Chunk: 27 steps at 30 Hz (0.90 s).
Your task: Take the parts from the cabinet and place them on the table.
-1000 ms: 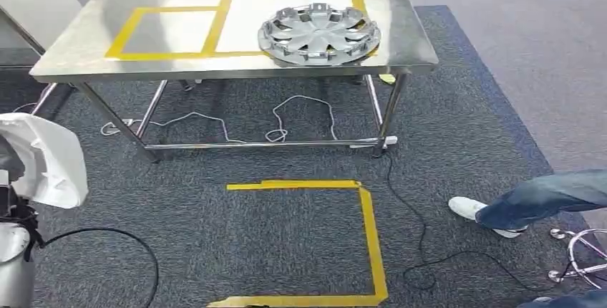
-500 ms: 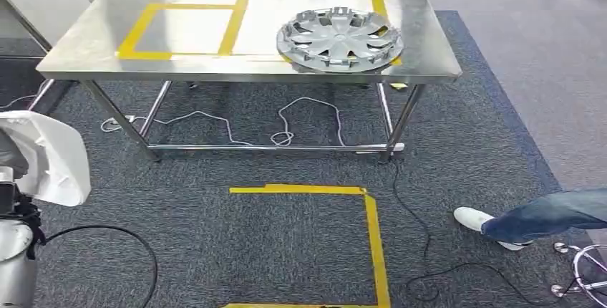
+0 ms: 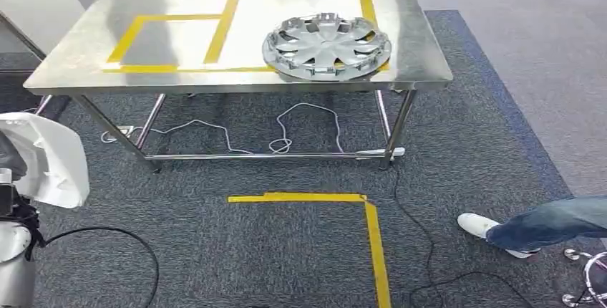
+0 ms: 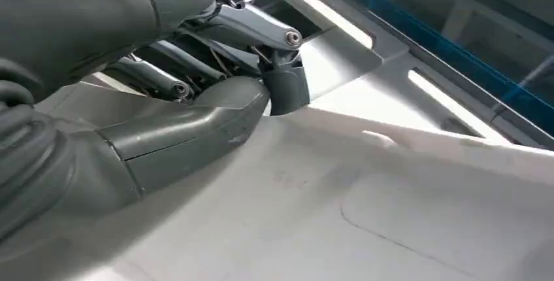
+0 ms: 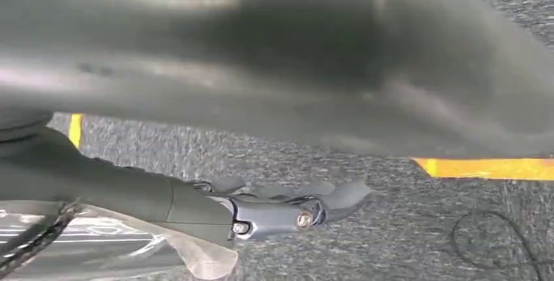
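Note:
A large white moulded part (image 3: 46, 157) hangs at the left edge of the head view, by my left arm. In the left wrist view my left hand (image 4: 163, 124) grips this white part (image 4: 366, 209), thumb pressed flat on its face and dark fingers behind its edge. Ahead stands a steel table (image 3: 422, 50) with a silver hubcap (image 3: 326, 45) lying inside the right taped rectangle. My right hand (image 5: 215, 209) hangs over the carpet, fingers stretched out with nothing in them.
The left taped rectangle (image 3: 164, 43) on the table holds nothing. White cables (image 3: 286, 132) lie under the table, and a black cable (image 3: 107, 240) loops at my left. Yellow floor tape (image 3: 372, 236) marks a corner. A person's leg and white shoe (image 3: 487, 228) reach in from the right, beside a chair base (image 3: 587, 279).
The camera has moved: the table and floor tape sit lower in the picture and have swung slightly sideways. The white part stays at my left side. The person's foot has shifted a little.

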Each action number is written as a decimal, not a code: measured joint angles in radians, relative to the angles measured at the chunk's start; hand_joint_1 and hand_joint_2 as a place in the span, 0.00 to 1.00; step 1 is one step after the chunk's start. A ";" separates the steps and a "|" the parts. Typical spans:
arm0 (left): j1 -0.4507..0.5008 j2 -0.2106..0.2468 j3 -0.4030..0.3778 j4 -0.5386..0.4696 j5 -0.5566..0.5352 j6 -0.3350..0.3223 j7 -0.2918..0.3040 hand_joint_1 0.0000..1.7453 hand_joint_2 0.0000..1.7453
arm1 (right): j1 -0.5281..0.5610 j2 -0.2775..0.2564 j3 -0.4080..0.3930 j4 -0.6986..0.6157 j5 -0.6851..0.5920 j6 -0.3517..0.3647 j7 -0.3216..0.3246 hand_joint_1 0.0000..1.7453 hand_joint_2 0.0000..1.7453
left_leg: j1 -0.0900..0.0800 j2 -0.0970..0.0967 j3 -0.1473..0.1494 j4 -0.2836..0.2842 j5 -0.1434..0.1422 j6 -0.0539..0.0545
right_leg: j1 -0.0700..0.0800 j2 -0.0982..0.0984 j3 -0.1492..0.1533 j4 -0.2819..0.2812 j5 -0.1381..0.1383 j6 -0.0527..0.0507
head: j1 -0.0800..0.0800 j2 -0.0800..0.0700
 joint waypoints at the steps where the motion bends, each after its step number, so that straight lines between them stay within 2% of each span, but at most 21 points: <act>1: 0.000 0.000 0.000 0.000 0.000 0.000 0.000 1.00 1.00 | 0.000 0.000 0.000 0.000 0.000 0.000 0.000 0.00 0.00 | 0.000 0.000 0.037 -0.102 0.074 0.005 | 0.000 0.001 0.016 0.000 -0.010 0.003 | 0.000 0.000; 2: 0.000 0.001 0.000 0.000 0.000 0.000 0.000 1.00 1.00 | -0.001 0.000 0.000 0.000 0.000 0.000 0.000 0.00 0.00 | 0.000 0.001 0.064 -0.179 0.120 0.009 | 0.000 0.001 0.027 0.000 -0.018 0.006 | 0.000 0.000; 4: -0.003 0.002 0.000 0.000 0.000 0.000 0.000 1.00 1.00 | -0.004 0.000 0.000 0.000 0.000 0.000 0.000 0.00 0.00 | -0.009 0.004 0.089 -0.235 0.103 0.018 | 0.006 0.002 0.029 0.003 -0.031 0.019 | 0.000 0.000; 5: -0.006 0.002 -0.001 0.001 0.000 -0.001 0.000 1.00 1.00 | -0.004 0.000 0.000 0.000 0.000 0.000 0.000 0.00 0.00 | -0.010 0.005 0.084 -0.233 0.094 0.023 | 0.005 -0.001 0.013 0.001 -0.030 0.024 | 0.003 0.000; 6: -0.005 0.002 0.000 0.001 0.001 -0.001 0.001 1.00 1.00 | -0.003 0.000 0.000 0.000 0.000 0.000 0.001 0.00 0.00 | -0.011 0.002 0.082 -0.234 0.091 0.027 | 0.005 -0.004 0.020 -0.003 -0.031 0.028 | 0.005 0.000; 7: -0.005 0.003 0.000 0.001 0.002 -0.001 0.001 1.00 1.00 | -0.004 0.000 0.000 0.000 0.001 0.000 0.002 0.00 0.00 | -0.010 0.001 0.083 -0.238 0.089 0.031 | 0.005 -0.005 0.027 -0.008 -0.033 0.034 | 0.005 0.000; 8: -0.005 0.003 0.000 0.000 0.002 -0.001 0.001 1.00 1.00 | -0.005 0.000 0.000 0.000 0.002 0.000 0.003 0.00 0.00 | 0.002 0.000 0.096 -0.251 0.091 0.037 | 0.006 -0.004 0.025 -0.007 -0.044 0.041 | 0.003 0.000; 9: -0.007 0.003 0.000 0.000 0.001 -0.001 0.000 1.00 1.00 | -0.005 0.000 0.000 0.000 0.003 0.000 0.002 0.00 0.00 | 0.001 0.002 0.109 -0.255 0.086 0.044 | 0.007 -0.003 0.019 0.022 -0.055 0.046 | 0.011 0.000; 10: -0.009 0.002 0.000 0.000 0.001 -0.001 0.000 1.00 1.00 | -0.006 0.000 0.000 0.000 0.003 0.000 0.002 0.00 0.00 | 0.001 0.003 0.114 -0.255 0.082 0.050 | 0.006 -0.003 -0.017 0.086 -0.079 0.048 | 0.016 0.000; 12: -0.007 0.001 0.000 0.000 0.001 -0.001 0.000 1.00 1.00 | -0.006 0.000 0.000 0.000 0.003 -0.001 0.002 0.00 0.00 | 0.000 0.003 0.119 -0.255 0.071 0.054 | 0.002 -0.003 -0.128 0.259 -0.132 0.053 | 0.016 0.000; 13: -0.006 0.000 0.000 0.000 0.001 -0.001 0.000 1.00 1.00 | -0.004 0.000 0.000 0.000 0.003 -0.001 0.002 0.00 0.00 | 0.000 0.002 0.123 -0.254 0.066 0.054 | 0.003 -0.003 -0.171 0.312 -0.136 0.055 | 0.016 0.000; 14: -0.004 0.000 0.000 0.000 0.001 -0.001 0.000 1.00 1.00 | -0.002 0.000 0.000 0.000 0.003 -0.001 0.002 0.00 0.00 | 0.000 0.001 0.130 -0.254 0.061 0.053 | 0.002 -0.003 -0.192 0.316 -0.112 0.055 | 0.017 0.000; 15: -0.003 -0.001 0.000 0.000 0.001 -0.001 0.000 1.00 1.00 | -0.001 0.000 0.000 0.000 0.003 -0.001 0.002 0.00 0.00 | 0.000 0.000 0.140 -0.254 0.053 0.051 | 0.002 -0.003 -0.187 0.276 -0.065 0.055 | 0.016 0.000; 17: -0.004 -0.001 0.000 0.000 0.001 -0.001 0.000 1.00 1.00 | -0.001 -0.001 0.000 0.000 0.003 -0.001 0.002 0.00 0.00 | 0.000 -0.001 0.166 -0.254 0.035 0.046 | 0.002 -0.003 -0.125 0.099 0.062 0.049 | 0.016 0.000; 18: -0.004 -0.001 0.000 0.000 0.001 -0.001 0.000 1.00 1.00 | 0.000 -0.002 0.000 0.000 0.003 -0.001 0.002 0.00 0.00 | 0.001 0.000 0.170 -0.256 0.026 0.041 | 0.003 -0.002 -0.100 0.049 0.072 0.044 | 0.016 0.000; 19: -0.006 -0.002 0.000 0.000 0.001 -0.001 -0.001 1.00 1.00 | -0.002 -0.002 0.000 0.000 0.003 -0.001 0.002 0.00 0.00 | -0.007 -0.003 0.171 -0.250 0.019 0.033 | 0.006 -0.002 -0.078 0.030 0.059 0.042 | 0.016 0.000; 20: -0.006 -0.002 0.000 0.000 0.002 -0.001 -0.001 1.00 1.00 | -0.004 -0.002 0.000 0.000 0.003 -0.001 0.002 0.00 0.00 | -0.006 -0.003 0.169 -0.251 0.019 0.030 | 0.006 -0.003 -0.074 0.022 0.043 0.031 | 0.016 0.000; 22: -0.004 -0.003 -0.001 0.000 0.002 0.000 -0.002 1.00 1.00 | -0.001 -0.002 0.000 0.000 0.003 -0.002 0.002 0.00 0.00 | -0.005 -0.001 0.176 -0.259 0.014 0.020 | 0.008 0.000 -0.074 0.018 0.036 0.019 | 0.015 0.000; 24: -0.005 -0.002 -0.001 -0.001 0.004 0.000 -0.002 1.00 1.00 | -0.001 -0.002 0.000 0.000 0.003 -0.003 0.002 0.00 0.00 | -0.003 0.001 0.178 -0.237 -0.003 0.008 | -0.001 0.000 -0.057 0.010 0.032 0.009 | 0.013 0.000; 25: -0.007 -0.002 -0.001 -0.001 0.004 0.000 -0.002 1.00 1.00 | -0.001 -0.002 0.000 0.000 0.003 -0.003 0.002 0.00 0.00 | -0.002 0.001 0.154 -0.186 -0.024 0.004 | -0.001 0.000 -0.051 0.010 0.026 0.000 | 0.009 0.000; 27: -0.001 -0.002 -0.001 -0.001 0.005 0.000 -0.002 1.00 1.00 | -0.002 -0.002 0.000 0.000 0.003 -0.003 0.002 0.00 0.00 | 0.000 0.001 0.058 -0.018 -0.087 -0.002 | -0.001 -0.001 -0.039 0.010 0.013 -0.004 | 0.011 0.000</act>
